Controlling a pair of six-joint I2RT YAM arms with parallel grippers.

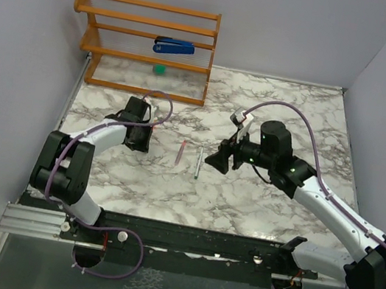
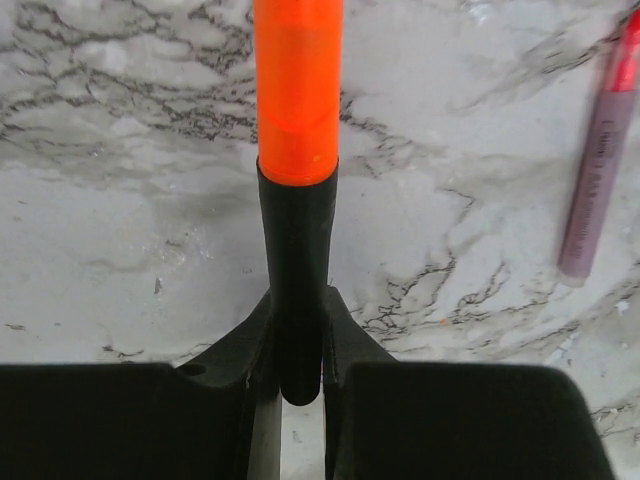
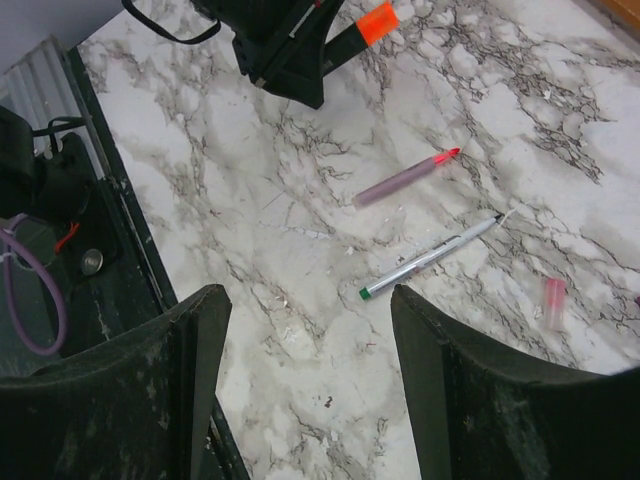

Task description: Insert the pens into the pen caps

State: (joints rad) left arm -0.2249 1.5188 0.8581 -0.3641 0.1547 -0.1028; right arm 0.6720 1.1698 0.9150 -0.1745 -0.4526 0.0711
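Note:
My left gripper (image 2: 298, 312) is shut on the black marker body (image 2: 296, 260), which points away from it with a chunky orange section and then a pale tip at its far end. The same gripper (image 1: 139, 137) sits left of centre in the top view. The thin pink pen (image 1: 180, 153) and the grey pen (image 1: 198, 164) lie side by side on the marble between the arms, and both show in the right wrist view, pink (image 3: 405, 178) and grey (image 3: 430, 258). A slim pink cap (image 3: 553, 302) lies loose near them. My right gripper (image 3: 310, 300) is open and empty above the table (image 1: 218, 160). The purple cap is not clearly in view.
A wooden rack (image 1: 146, 48) stands at the back left, holding a blue stapler-like object (image 1: 173, 47) and a small green object (image 1: 160, 69). Grey walls close the left, back and right sides. The black mounting rail (image 1: 184, 239) runs along the near edge.

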